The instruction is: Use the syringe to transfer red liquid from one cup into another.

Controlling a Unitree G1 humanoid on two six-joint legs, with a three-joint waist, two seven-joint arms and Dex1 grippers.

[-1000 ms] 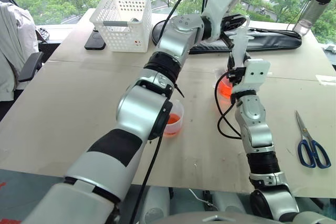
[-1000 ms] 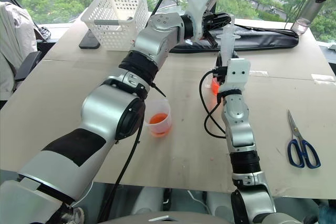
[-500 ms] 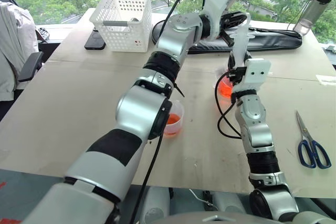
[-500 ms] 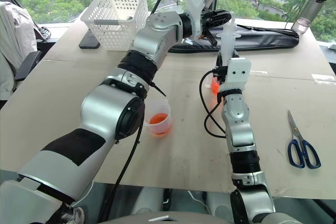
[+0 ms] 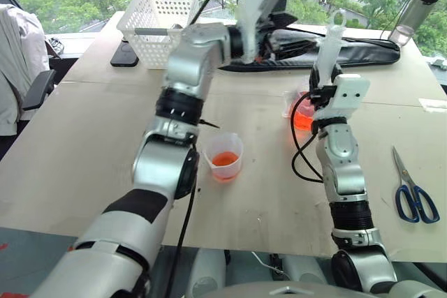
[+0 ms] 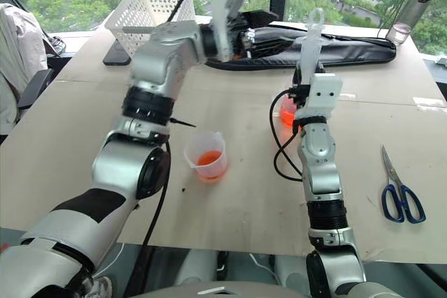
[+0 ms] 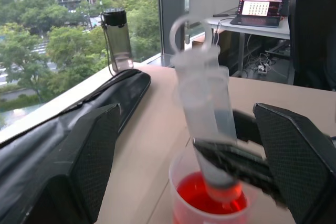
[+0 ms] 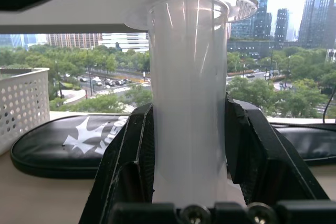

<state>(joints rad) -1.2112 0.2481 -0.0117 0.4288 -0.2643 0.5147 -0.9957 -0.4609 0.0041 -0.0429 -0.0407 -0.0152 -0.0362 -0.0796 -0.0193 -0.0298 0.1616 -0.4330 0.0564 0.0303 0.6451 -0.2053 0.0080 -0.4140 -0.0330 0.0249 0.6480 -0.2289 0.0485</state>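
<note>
Standing upright right of centre in the head views, the syringe is clamped at its barrel by the right gripper, whose wrist housing hides the lower barrel and nozzle. From the left wrist view, the nozzle end dips into the red liquid in the small cup; how far the tip reaches is hard to make out, and the cup's base is cut off by the frame edge. The plunger ring stands raised above the cloudy, pale barrel. The left gripper hangs with its fingers spread wide, apart from the syringe, holding nothing. A handled measuring cup with more red liquid sits at centre on the pale wooden table. Further off lie a black bag, a white basket, a bottle at upper right, and blue scissors at right. Trees fill the windows behind.
</note>
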